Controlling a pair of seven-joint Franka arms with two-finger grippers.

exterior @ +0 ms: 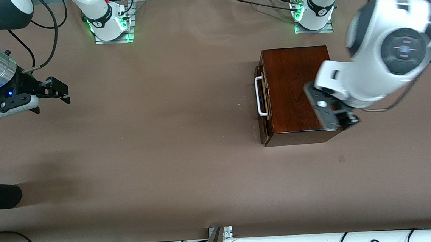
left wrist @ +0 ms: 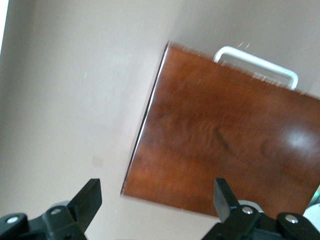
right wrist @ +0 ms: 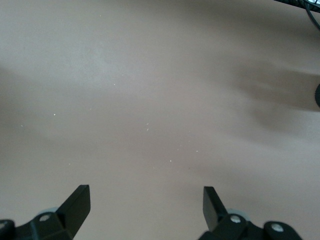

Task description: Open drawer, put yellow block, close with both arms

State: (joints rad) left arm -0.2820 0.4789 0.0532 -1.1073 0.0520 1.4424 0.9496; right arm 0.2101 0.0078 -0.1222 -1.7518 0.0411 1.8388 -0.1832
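Overhead, glossy mahogany box (exterior: pixel 297 92) with white bar handle (exterior: pixel 260 96), left gripper (left wrist: pixel 157 205) spread above it, right gripper (right wrist: pixel 145 205) spread over matte brown table (exterior: pixel 163 139).

A brown paper-covered table (exterior: pixel 164 147) carries the glossy mahogany box (exterior: pixel 293 89) toward the left arm's end.

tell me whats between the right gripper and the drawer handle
Nothing: in the front view only bare table lies between the right gripper and the handle.
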